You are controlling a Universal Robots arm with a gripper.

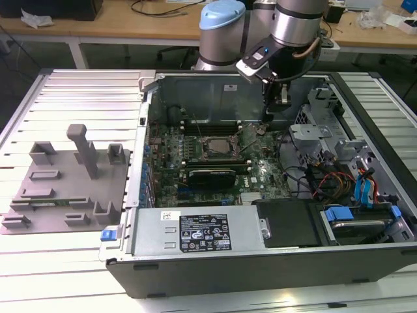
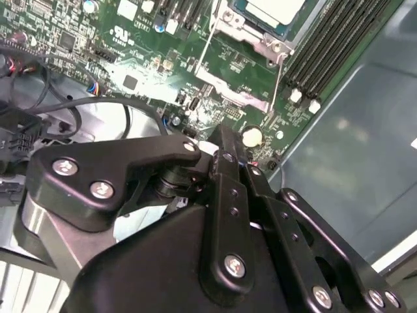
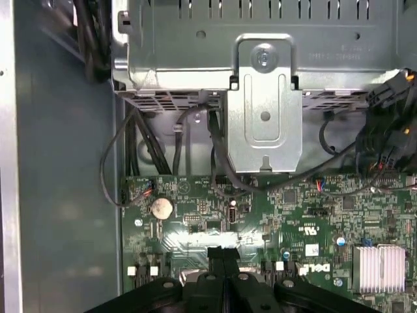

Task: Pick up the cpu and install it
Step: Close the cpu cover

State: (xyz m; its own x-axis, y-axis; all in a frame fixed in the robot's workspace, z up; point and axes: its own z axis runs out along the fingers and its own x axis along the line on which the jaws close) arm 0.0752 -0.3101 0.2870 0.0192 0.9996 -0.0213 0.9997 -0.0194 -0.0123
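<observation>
The exterior view looks down at a slant from high in front of the open computer case (image 1: 195,261). It is wide enough to take in the grey tray (image 1: 65,189) on the exterior view's left, my arm (image 1: 293,26) at the far wall and the desks (image 1: 98,29) behind. Both wrist views ride close over the motherboard (image 3: 260,222). The first wrist view faces it nearly square-on past my gripper (image 3: 225,261), while the second wrist view looks slantwise. They share the coin cell (image 2: 251,135) (image 3: 161,207).

Silvery cpu (image 2: 272,8) flat in socket
</observation>
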